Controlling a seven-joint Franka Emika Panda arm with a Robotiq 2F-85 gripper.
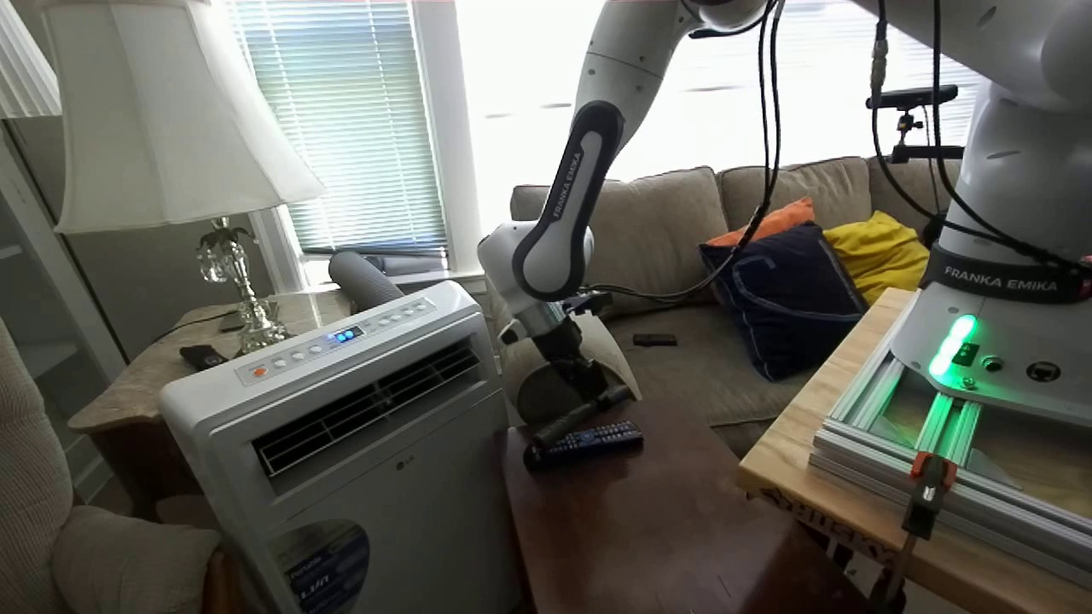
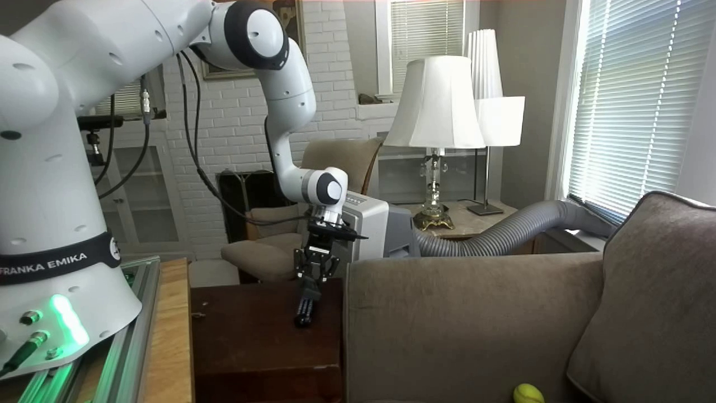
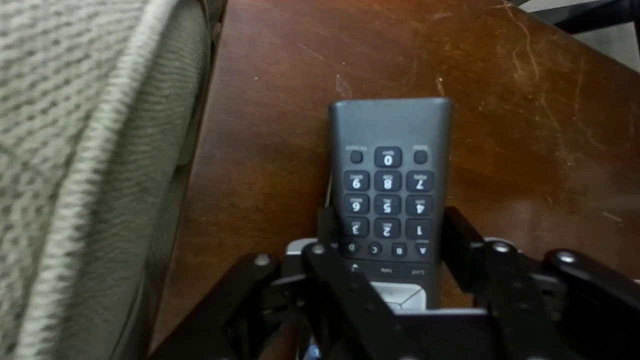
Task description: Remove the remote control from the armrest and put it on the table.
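One remote control (image 3: 389, 195) gripped, number end outward, long axis perhaps tilted.

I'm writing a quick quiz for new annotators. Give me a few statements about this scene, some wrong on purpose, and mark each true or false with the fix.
1. The fingers grip the black remote control. True.
2. A red light glows on the robot. False: the light is green.
3. A second remote lies on the dark-brown table. True.
4. The armrest stands beside that table. True.
5. The black remote control rests on the armrest. False: it is held over the table; whether it touches anything below is unclear.
6. The dark-blue pillow lies on the table. False: the dark-blue pillow is on the sofa.
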